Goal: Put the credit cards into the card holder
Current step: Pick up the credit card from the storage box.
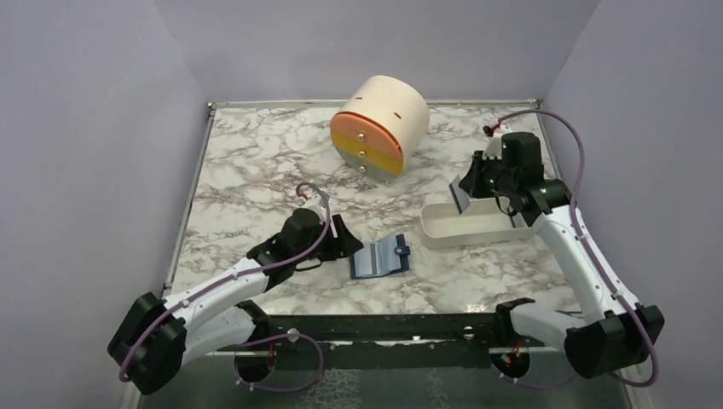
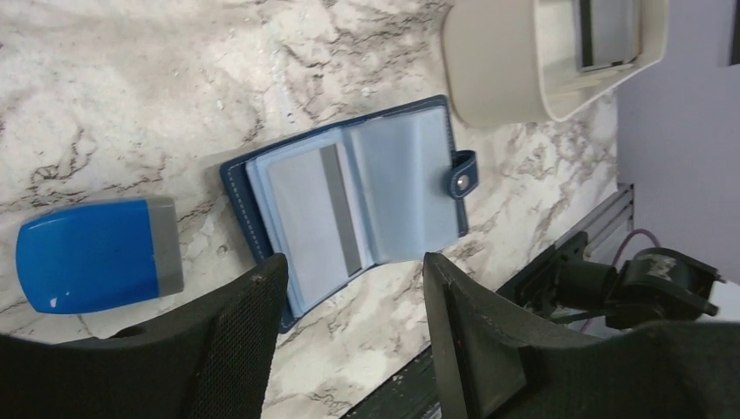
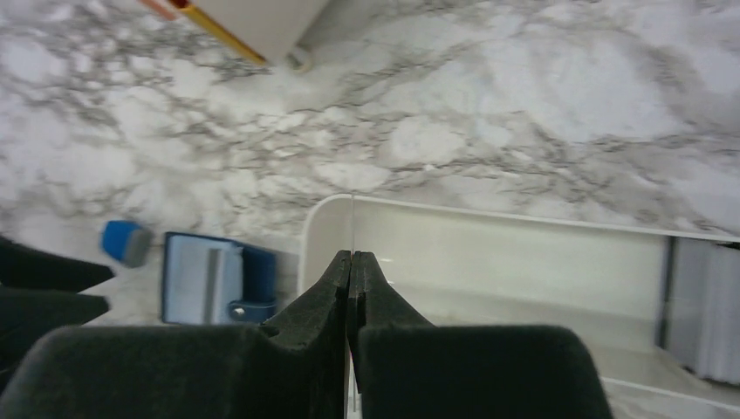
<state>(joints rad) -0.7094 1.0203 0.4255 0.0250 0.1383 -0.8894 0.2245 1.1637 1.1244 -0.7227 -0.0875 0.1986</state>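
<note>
The left hand point(image 2: 353, 262) is open, its two dark fingers point(image 2: 249, 340) spread well apart with nothing between them. It hangs at the near edge of the card holder point(image 2: 349, 205); the fingers do not touch the holder. From above, this hand sits just to the left of the holder, low over the marble worktop point(image 1: 256, 170).

The card holder lies open and flat on the worktop, roughly midway between the two arms and just left of the white tray point(image 1: 477, 237). Its pale blue-grey sleeves face up and its snap tab point(image 2: 462, 177) sticks out on the tray side. One card point(image 2: 305, 218) sits in the left-hand sleeve, with a grey stripe running down its length. A small bright blue block point(image 2: 87, 253) with a grey end lies on the worktop just beside the holder, on the side away from the tray.

The right hand point(image 3: 351, 257) is pressed closed at the left end of the tray. A credit card point(image 1: 460, 198) is pinched between its fingertips. The wrist camera sees it edge-on, as a thin pale line rising from the tips, and the top camera sees it as a tilted grey-blue slab. More grey cards point(image 3: 709, 305) lie inside the tray at its other end.

A cream drum-shaped unit point(image 1: 379, 126), with orange, yellow and grey drawer fronts, stands at the back of the worktop, well apart from both hands.
</note>
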